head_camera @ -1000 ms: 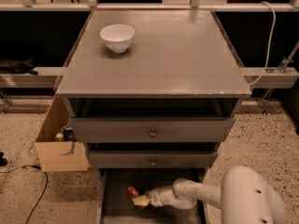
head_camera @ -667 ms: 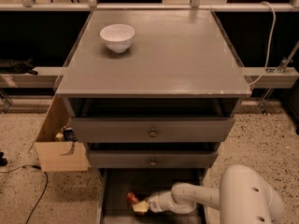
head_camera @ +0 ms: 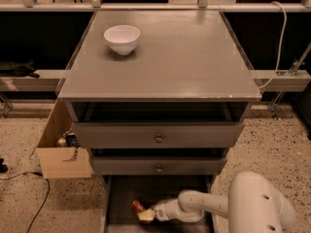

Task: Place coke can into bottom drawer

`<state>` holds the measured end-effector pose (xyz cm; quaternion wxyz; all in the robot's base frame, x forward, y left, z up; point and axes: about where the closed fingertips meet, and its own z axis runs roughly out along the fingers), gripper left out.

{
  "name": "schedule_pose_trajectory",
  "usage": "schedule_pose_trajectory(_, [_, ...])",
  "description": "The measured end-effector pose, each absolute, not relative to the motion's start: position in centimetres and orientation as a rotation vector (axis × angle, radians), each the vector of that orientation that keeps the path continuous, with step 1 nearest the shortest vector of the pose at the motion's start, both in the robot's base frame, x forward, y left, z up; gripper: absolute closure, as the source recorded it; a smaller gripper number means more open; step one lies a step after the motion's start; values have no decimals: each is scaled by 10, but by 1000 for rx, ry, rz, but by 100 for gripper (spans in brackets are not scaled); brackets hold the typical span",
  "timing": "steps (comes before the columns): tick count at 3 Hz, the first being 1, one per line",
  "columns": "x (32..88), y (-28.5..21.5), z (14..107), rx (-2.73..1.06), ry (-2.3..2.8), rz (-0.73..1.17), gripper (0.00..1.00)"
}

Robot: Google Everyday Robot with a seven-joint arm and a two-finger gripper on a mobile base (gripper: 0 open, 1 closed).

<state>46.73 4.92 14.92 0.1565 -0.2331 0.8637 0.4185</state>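
Observation:
The bottom drawer (head_camera: 121, 198) is pulled out under the two upper grey drawers and shows its flat grey floor. The coke can (head_camera: 138, 206), a small red-orange shape, is low inside it at the left of centre. My gripper (head_camera: 146, 214) reaches in from the right on a white arm and is right against the can, its yellowish tip just below and right of it. Part of the can is hidden by the gripper.
A white bowl (head_camera: 122, 38) stands on the grey cabinet top (head_camera: 194, 57). An open cardboard box (head_camera: 60, 154) sits on the speckled floor left of the cabinet. A black cable (head_camera: 36, 203) runs across the floor at lower left. The two upper drawers (head_camera: 159, 138) show knobs.
My gripper has moved down and slightly left, lower into the bottom drawer, with the can still at its tip.

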Motion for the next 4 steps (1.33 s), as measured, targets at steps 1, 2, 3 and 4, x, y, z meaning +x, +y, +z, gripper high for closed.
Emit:
schedule_pose_trajectory(1, [467,49,149,-667,2473,1198,51])
schedule_pose_trajectory(2, [467,49,149,-667,2473,1198,28])
schedule_pose_trajectory(3, [467,49,149,-667,2473,1198,0])
schedule_pose_trajectory(4, [467,49,149,-667,2473,1198,0])
